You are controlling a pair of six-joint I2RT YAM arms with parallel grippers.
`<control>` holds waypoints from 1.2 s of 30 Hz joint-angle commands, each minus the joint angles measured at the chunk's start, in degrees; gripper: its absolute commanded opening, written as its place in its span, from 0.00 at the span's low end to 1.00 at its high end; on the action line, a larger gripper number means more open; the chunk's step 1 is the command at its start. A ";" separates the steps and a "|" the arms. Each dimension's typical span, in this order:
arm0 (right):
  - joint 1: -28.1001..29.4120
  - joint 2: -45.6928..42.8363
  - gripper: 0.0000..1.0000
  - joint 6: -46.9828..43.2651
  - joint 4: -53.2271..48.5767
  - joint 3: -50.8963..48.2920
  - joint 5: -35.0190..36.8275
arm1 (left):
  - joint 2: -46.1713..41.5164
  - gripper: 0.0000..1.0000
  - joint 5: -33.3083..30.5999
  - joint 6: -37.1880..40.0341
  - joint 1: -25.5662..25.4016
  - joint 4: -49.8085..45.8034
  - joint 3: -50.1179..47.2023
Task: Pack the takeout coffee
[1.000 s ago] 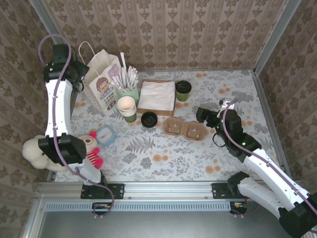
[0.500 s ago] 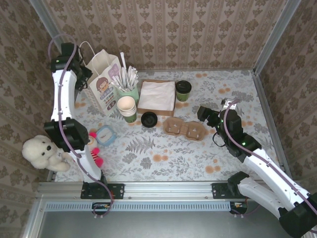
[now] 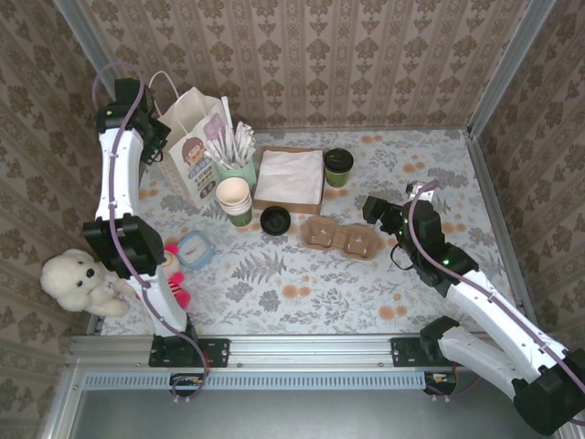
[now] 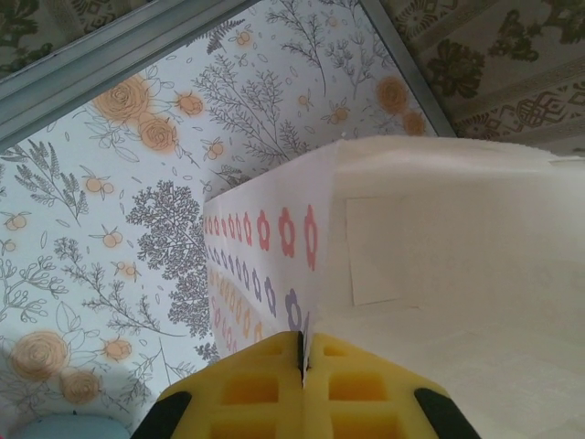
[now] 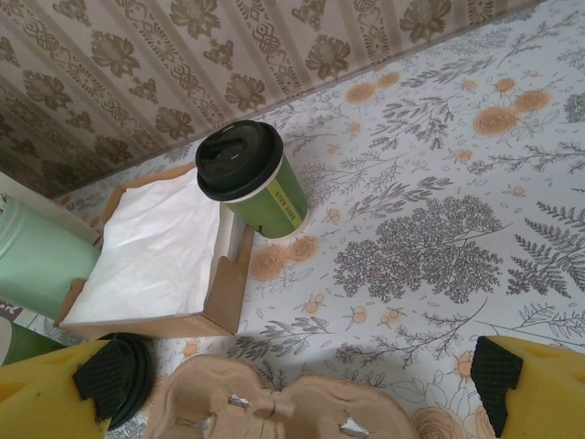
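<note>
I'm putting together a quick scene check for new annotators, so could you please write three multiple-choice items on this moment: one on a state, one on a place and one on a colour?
1. The left gripper is: A. wide open; B. shut on the paper bag's edge; C. shut on empty air.
2. The takeout coffee is: A. upright on the table beside the napkin tray; B. inside the paper bag; C. tipped on its side.
3. Its lid is: A. white; B. red; C. black.

Answers: 1 B, the yellow pads meet on the bag's paper edge; 2 A, the cup stands next to the tray's wall; 3 C, the round lid is plainly black.
</note>
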 commanded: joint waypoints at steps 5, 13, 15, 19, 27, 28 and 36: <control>-0.24 -0.28 1.00 0.13 1.33 0.16 0.40 | -6.55 0.00 2.70 -3.47 1.62 10.55 -8.73; -0.25 -1.70 1.00 2.21 -0.18 -0.92 2.10 | -10.81 0.00 2.62 -6.23 4.50 15.03 -12.07; -0.25 -1.59 1.00 2.41 -1.15 -0.50 2.08 | -12.06 0.00 2.87 -6.65 5.40 15.60 -12.50; -0.24 -0.70 1.00 2.56 -2.24 0.35 1.36 | -14.60 0.00 4.68 -7.14 6.57 16.77 -13.34; -0.25 1.77 1.00 2.85 -1.93 1.45 -0.15 | -21.44 0.00 4.45 -7.10 7.62 13.77 -15.05; -0.25 2.14 1.00 2.87 -1.90 1.58 -0.33 | -22.52 0.00 4.53 -7.05 7.85 13.66 -15.69; -0.25 5.67 1.00 2.78 -1.55 2.76 -2.80 | -32.26 0.00 5.02 -6.97 9.17 11.01 -20.00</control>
